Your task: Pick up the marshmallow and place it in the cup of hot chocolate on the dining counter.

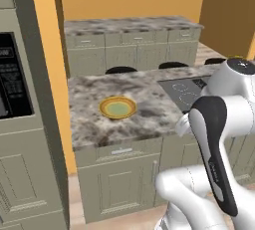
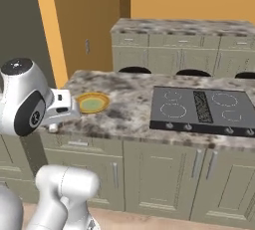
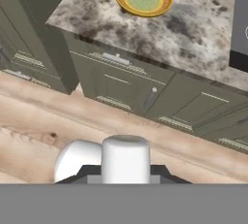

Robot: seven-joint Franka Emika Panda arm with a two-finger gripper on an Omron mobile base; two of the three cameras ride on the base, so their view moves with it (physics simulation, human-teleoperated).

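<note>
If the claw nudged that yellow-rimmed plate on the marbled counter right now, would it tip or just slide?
The yellow-rimmed plate looks shallow, wide and flat-seated, so it would probably slide rather than tip. The marbled counter looks polished, so it may skid easily. If ceramic, it could chip if pushed off the edge.

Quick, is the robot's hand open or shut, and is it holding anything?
Hand: shut on the marshmallow, a small white block between its fingers, above the wooden floor.
</note>
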